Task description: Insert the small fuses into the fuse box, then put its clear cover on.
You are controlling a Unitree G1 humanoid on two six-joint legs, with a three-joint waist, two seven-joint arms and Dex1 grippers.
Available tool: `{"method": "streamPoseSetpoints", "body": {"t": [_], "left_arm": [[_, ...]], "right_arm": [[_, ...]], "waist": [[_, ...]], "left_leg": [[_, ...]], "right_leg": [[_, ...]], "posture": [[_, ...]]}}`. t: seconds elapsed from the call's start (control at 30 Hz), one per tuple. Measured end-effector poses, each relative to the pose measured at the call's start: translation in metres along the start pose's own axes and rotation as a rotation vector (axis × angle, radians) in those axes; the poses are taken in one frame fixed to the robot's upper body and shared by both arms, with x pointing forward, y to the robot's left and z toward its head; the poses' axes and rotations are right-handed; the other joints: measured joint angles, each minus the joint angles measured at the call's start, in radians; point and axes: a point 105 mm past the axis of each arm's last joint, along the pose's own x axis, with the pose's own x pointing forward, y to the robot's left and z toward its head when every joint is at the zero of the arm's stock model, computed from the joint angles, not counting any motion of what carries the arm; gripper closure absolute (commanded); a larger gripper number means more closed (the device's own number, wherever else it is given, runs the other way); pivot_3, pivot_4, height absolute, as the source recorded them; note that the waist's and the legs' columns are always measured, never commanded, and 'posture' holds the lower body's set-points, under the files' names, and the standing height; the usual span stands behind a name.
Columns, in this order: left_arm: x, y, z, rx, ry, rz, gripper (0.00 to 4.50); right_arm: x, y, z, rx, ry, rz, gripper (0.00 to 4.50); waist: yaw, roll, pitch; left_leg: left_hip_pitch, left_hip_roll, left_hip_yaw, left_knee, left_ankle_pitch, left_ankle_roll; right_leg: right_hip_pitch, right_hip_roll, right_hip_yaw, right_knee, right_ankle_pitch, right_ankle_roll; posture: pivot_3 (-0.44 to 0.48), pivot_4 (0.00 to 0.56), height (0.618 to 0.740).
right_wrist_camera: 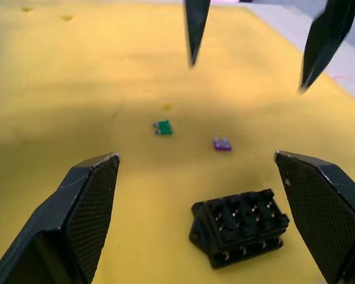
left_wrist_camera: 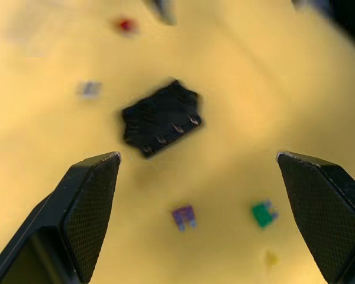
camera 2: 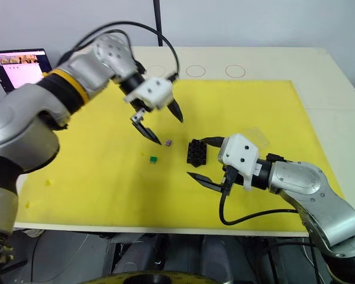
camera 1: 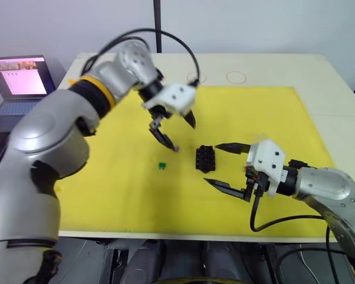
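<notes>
No fuse seated yet: left gripper (camera 2: pixel 158 125), jaws wide and empty, hovered over purple fuse (camera 2: pixel 167 142); right gripper (camera 2: pixel 205 158) gaped beside fuse box (camera 2: pixel 196 152); next, I judged, a fine pinch.

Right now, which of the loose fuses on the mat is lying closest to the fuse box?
The purple fuse, lying just off the fuse box beneath the open left gripper. The green fuse sits farther out on the yellow mat.

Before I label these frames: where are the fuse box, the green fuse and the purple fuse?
fuse box (right_wrist_camera: pixel 241 226): right wrist view, on its slotted top face.
green fuse (right_wrist_camera: pixel 163 127): right wrist view, on its green body.
purple fuse (right_wrist_camera: pixel 222 144): right wrist view, on its body.
</notes>
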Motion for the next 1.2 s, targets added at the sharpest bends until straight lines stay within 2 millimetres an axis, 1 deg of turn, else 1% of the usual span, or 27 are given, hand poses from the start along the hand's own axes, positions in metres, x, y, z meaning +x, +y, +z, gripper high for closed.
{"method": "streamPoseSetpoints", "body": {"t": [0.07, 0.1, 0.17, 0.23, 0.3, 0.37, 0.47, 0.6, 0.67, 0.8, 0.87, 1.03, 1.07, 1.2], "left_arm": [[-0.022, 0.001, -0.007, -0.244, -0.118, 0.081, 0.04], [-0.034, -0.002, -0.012, -0.355, -0.178, 0.111, 0.04], [-0.048, -0.012, -0.027, -0.508, -0.253, 0.139, 0.04], [-0.053, -0.023, -0.047, -0.68, -0.311, 0.144, 0.04], [-0.05, -0.035, -0.06, -0.858, -0.354, 0.113, 0.04], [-0.047, -0.046, -0.065, -0.963, -0.374, 0.08, 0.04], [-0.04, -0.062, -0.073, -1.102, -0.391, 0.021, 0.04], [-0.024, -0.082, -0.096, -1.303, -0.445, -0.029, 0.04], [-0.02, -0.086, -0.101, -1.364, -0.484, -0.019, 0.04], [-0.016, -0.089, -0.101, -1.4, -0.549, 0.011, 0.04], [-0.012, -0.093, -0.105, -1.429, -0.586, 0.022, 0.04], [0.017, -0.105, -0.115, -1.49, -0.635, 0.016, 0.04], [0.02, -0.105, -0.116, -1.493, -0.642, 0.029, 0.04], [0.018, -0.098, -0.118, -1.492, -0.696, 0.104, 0.04]], "right_arm": [[0.0, -0.003, -0.001, 0.006, 0.002, 0.002, 0.0], [0.001, -0.004, -0.003, 0.012, 0.004, 0.007, 0.0], [0.002, -0.007, -0.002, 0.016, 0.0, 0.013, 0.0], [0.003, -0.009, -0.002, 0.023, -0.008, 0.018, 0.0], [0.004, -0.01, 0.0, 0.031, -0.021, 0.035, 0.0], [0.006, -0.012, 0.003, 0.027, -0.035, 0.048, 0.0], [0.007, -0.015, 0.003, 0.029, -0.037, 0.057, 0.0], [0.007, -0.015, 0.001, 0.033, -0.033, 0.059, 0.0], [0.006, -0.014, -0.001, 0.042, -0.029, 0.059, 0.0], [0.005, -0.012, -0.005, 0.059, -0.019, 0.052, 0.0], [0.005, -0.011, -0.005, 0.057, -0.018, 0.048, 0.0], [0.005, -0.011, -0.005, 0.057, -0.016, 0.035, 0.0], [0.005, -0.011, -0.005, 0.057, -0.016, 0.033, 0.0], [0.005, -0.011, -0.005, 0.056, -0.015, 0.031, 0.0]], "waist": [[-0.005, 0.0, 0.0], [-0.008, 0.0, 0.0], [-0.013, 0.001, 0.0], [-0.012, 0.001, 0.0], [-0.005, 0.0, 0.0], [0.0, 0.0, 0.0], [0.0, 0.001, 0.0], [-0.003, 0.001, 0.0], [-0.003, 0.001, 0.0], [0.0, 0.001, 0.0], [0.0, 0.002, -0.001], [0.003, 0.002, -0.001], [0.004, 0.002, -0.001], [0.003, 0.003, -0.002]], "left_leg": [[0.0, 0.0, 0.0, 0.0, -0.001, 0.001], [0.0, 0.0, 0.0, 0.0, -0.001, 0.002], [0.001, 0.0, 0.001, 0.0, -0.001, 0.002], [0.001, 0.0, 0.001, 0.0, -0.001, 0.002], [0.0, 0.0, 0.0, 0.0, -0.001, 0.002], [0.0, 0.0, 0.0, 0.001, -0.001, 0.001], [0.0, 0.0, 0.0, 0.001, 0.0, 0.0], [0.0, 0.0, 0.0, 0.0, 0.001, -0.002], [0.0, 0.0, 0.0, 0.0, 0.002, -0.004], [0.0, 0.0, 0.001, 0.0, 0.003, -0.006], [0.0, 0.0, 0.001, 0.0, 0.003, -0.006], [0.0, 0.0, 0.001, 0.0, 0.004, -0.008], [0.0, 0.0, 0.001, 0.0, 0.004, -0.008], [0.0, 0.0, 0.001, 0.0, 0.003, -0.008]], "right_leg": [[0.0, 0.0, 0.0, 0.001, -0.001, 0.001], [-0.001, 0.0, 0.0, 0.003, -0.001, 0.001], [-0.002, 0.0, 0.002, 0.005, -0.002, 0.001], [-0.004, 0.001, 0.003, 0.007, -0.002, 0.0], [-0.004, 0.001, 0.003, 0.009, -0.002, 0.0], [-0.004, 0.001, 0.003, 0.008, -0.002, 0.0], [-0.003, 0.0, 0.004, 0.009, -0.002, 0.0], [-0.006, 0.001, 0.006, 0.01, -0.002, -0.001], [-0.007, 0.001, 0.006, 0.011, -0.002, -0.001], [-0.007, 0.001, 0.007, 0.011, -0.002, -0.002], [-0.007, 0.001, 0.008, 0.011, -0.002, -0.002], [-0.007, 0.0, 0.008, 0.011, -0.001, -0.003], [-0.007, 0.0, 0.008, 0.011, -0.001, -0.003], [-0.007, 0.0, 0.008, 0.011, 0.0, -0.004]], "posture": [[0.0, 0.15, 0.74], [0.0, 0.15, 0.74], [0.0, 0.15, 0.74], [0.0, 0.15, 0.74], [0.0, 0.15, 0.74], [0.0, 0.15, 0.74], [0.0, 0.15, 0.74], [0.0, 0.15, 0.74], [0.0, 0.15, 0.74], [0.0, 0.15, 0.74], [0.0, 0.15, 0.74], [0.0, 0.15, 0.74], [0.0, 0.15, 0.74], [0.0, 0.15, 0.74]]}}
